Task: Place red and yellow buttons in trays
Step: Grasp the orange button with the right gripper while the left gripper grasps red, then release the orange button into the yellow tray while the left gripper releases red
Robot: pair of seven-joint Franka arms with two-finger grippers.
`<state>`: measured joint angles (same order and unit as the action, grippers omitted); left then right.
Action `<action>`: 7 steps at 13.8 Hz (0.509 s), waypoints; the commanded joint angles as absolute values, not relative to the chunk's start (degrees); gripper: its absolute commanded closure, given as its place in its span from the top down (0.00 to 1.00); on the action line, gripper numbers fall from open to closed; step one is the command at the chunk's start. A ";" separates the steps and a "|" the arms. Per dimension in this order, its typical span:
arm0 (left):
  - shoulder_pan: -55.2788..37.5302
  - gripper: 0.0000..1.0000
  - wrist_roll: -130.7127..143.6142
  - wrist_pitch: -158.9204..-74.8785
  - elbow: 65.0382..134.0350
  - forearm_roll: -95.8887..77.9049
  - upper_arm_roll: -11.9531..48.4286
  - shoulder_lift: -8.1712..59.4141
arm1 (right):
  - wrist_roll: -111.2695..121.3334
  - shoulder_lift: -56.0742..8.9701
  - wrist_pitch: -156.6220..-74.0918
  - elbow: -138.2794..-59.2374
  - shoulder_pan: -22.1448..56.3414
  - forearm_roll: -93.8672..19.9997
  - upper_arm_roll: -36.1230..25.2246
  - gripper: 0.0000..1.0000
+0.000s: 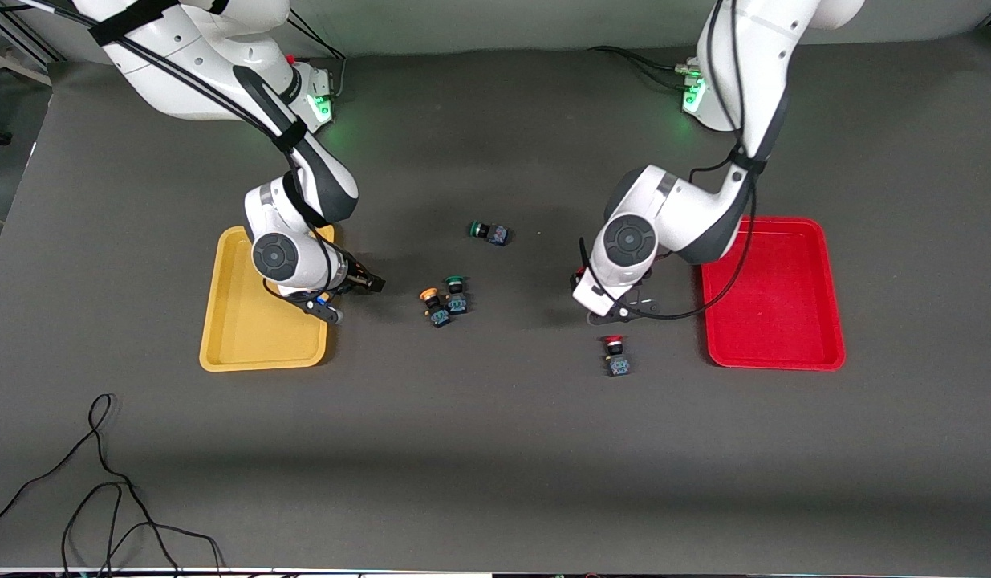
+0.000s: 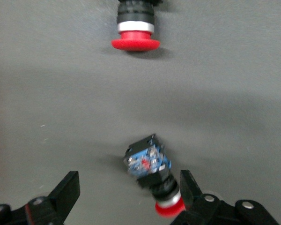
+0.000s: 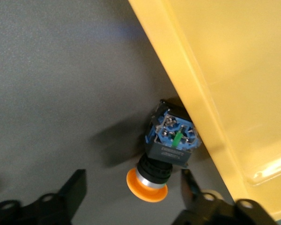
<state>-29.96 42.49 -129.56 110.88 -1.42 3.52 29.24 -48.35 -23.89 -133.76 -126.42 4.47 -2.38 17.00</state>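
Fingers of the left gripper (image 2: 126, 197) spread open around a red-capped black-and-blue push-button (image 2: 152, 174) on the dark worktop (image 1: 495, 449), near the red plastic tray (image 1: 772, 293); right gripper (image 3: 131, 199) fingers likewise open around an orange-capped button (image 3: 166, 150) touching the yellow plastic tray's rim (image 3: 196, 108).

Both arms reached low over the table (wrists bent down), left gripper (image 2: 126, 194) and right gripper (image 3: 131, 190) spread wide.

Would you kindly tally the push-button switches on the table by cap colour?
Red-capped buttons: 2
Yellow-orange-capped buttons: 2
Green-capped buttons: 2
Total: 6
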 commanded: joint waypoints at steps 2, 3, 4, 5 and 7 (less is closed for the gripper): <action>-30.67 0.87 45.87 -134.72 111.88 -2.02 2.90 31.63 | -50.27 -25.31 -134.91 -125.77 3.96 -0.97 17.31 0.45; -30.67 0.77 46.14 -135.08 112.06 -2.02 3.16 32.16 | -50.27 -25.31 -134.91 -125.68 3.87 -0.97 17.31 0.35; -30.67 0.55 47.01 -135.09 112.06 -2.80 3.51 32.25 | -50.27 -25.31 -134.83 -125.60 3.78 -0.97 17.31 0.28; -30.67 0.20 47.72 -135.00 112.06 -4.20 3.69 32.08 | -50.27 -25.23 -134.65 -125.42 3.78 -0.97 17.23 0.22; -30.50 0.00 48.16 -133.78 111.80 -6.49 3.69 31.03 | -50.80 -24.35 -133.77 -124.98 3.87 -1.14 17.31 0.20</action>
<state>-29.95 46.41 -134.51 111.11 -4.44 3.92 32.57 -48.79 -24.47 -134.06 -126.04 4.32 -2.40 16.97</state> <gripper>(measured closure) 0.537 0.581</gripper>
